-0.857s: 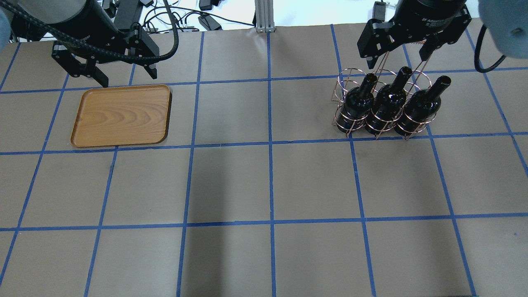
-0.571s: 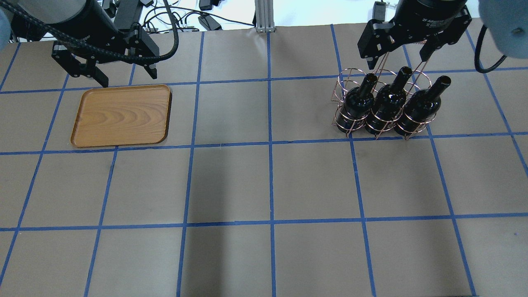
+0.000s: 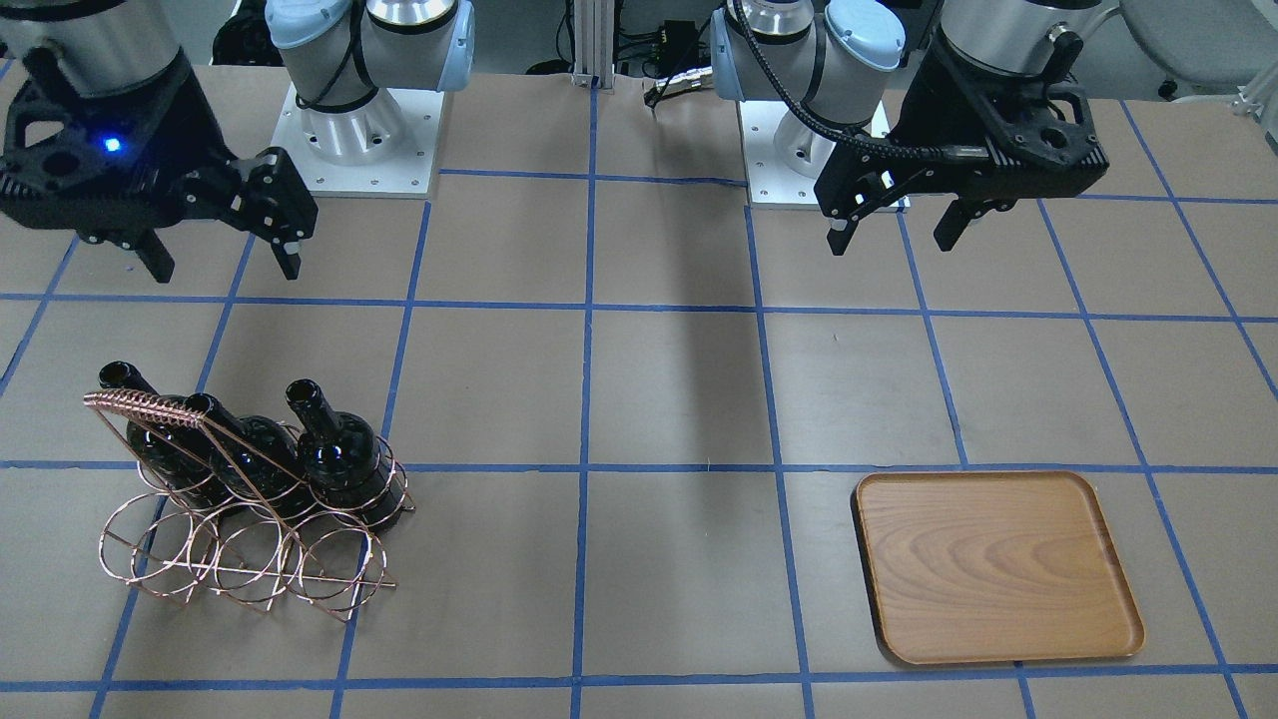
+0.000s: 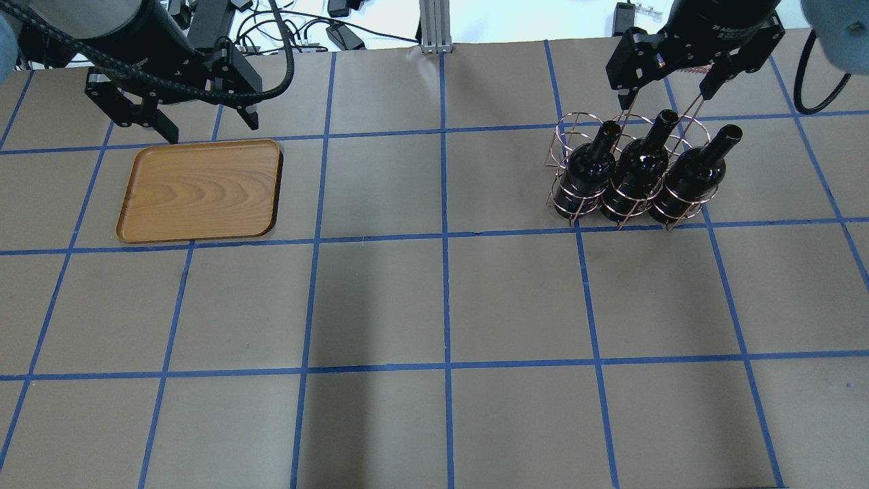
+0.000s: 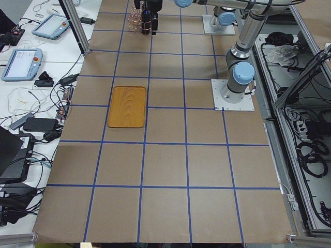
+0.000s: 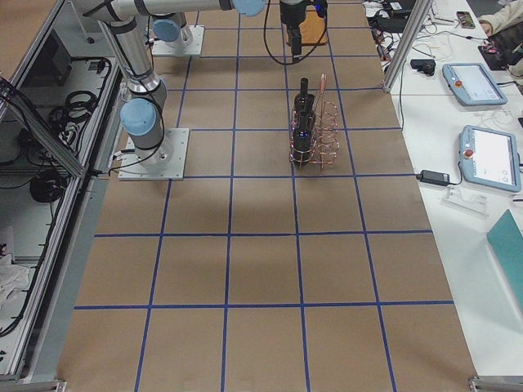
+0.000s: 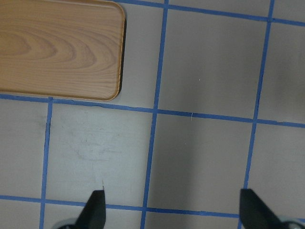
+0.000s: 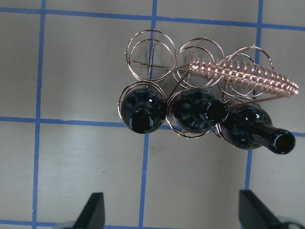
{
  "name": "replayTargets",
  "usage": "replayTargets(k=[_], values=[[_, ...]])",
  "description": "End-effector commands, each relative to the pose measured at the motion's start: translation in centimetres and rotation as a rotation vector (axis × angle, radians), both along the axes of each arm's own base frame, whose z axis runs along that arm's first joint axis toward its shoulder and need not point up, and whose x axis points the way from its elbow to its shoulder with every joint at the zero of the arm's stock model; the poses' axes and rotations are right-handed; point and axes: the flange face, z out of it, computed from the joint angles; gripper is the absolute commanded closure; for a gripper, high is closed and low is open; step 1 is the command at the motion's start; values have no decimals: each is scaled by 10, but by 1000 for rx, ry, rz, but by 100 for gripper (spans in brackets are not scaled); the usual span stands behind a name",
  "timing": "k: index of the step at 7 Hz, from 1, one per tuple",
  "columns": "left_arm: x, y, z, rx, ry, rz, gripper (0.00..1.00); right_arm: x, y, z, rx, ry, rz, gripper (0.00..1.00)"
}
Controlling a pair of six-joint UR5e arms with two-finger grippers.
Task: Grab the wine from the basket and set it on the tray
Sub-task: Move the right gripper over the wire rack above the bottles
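Three near-black wine bottles point(image 4: 638, 166) stand in the near row of the copper wire basket point(image 4: 567, 125) on the table's right side. The right wrist view shows them from above point(image 8: 195, 112), with empty basket rings point(image 8: 150, 57) behind. My right gripper point(image 4: 664, 96) is open and empty, hovering above the basket's far side, apart from the bottles. The wooden tray point(image 4: 200, 190) lies empty on the left. My left gripper point(image 4: 212, 129) is open and empty above the tray's far edge. The left wrist view shows the tray's corner point(image 7: 57, 47).
The brown paper table carries a blue tape grid. The two arm bases point(image 3: 359, 150) point(image 3: 819, 150) stand at the robot's side. An aluminium post point(image 4: 434, 27) and cables sit at the far edge. Operator desks with tablets point(image 6: 466, 82) lie beyond it.
My right gripper has shifted a little to the right and toward the far edge in the overhead view. The left arm, the bottles, the basket and the tray have not moved.
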Motion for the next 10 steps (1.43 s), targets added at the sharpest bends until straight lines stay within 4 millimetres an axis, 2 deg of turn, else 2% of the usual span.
replayTargets(k=[1, 2, 4, 5, 6, 7, 8, 10], values=[[-1, 0, -1, 0, 0, -2, 0, -25, -26, -38, 70, -8, -37, 0], [-1, 0, -1, 0, 0, -2, 0, -29, -46, -60, 54, 12, -40, 0], [2, -1, 0, -1, 0, 3, 0, -30, -48, -82, 83, 14, -77, 0], [1, 0, 0, -3, 0, 2, 0, -31, -59, -99, 63, 17, -66, 0], [1, 0, 0, -3, 1, 1, 0, -31, -63, -112, 83, 16, -66, 1], [0, -1, 1, -6, 9, 2, 0, -32, -64, -117, 91, 16, -63, 4], [-1, 1, 3, -8, 3, 0, 0, -35, -65, -118, 93, 17, -52, 12], [0, 5, 7, -12, 1, 1, 0, -42, -65, -118, 98, 69, -50, 34]])
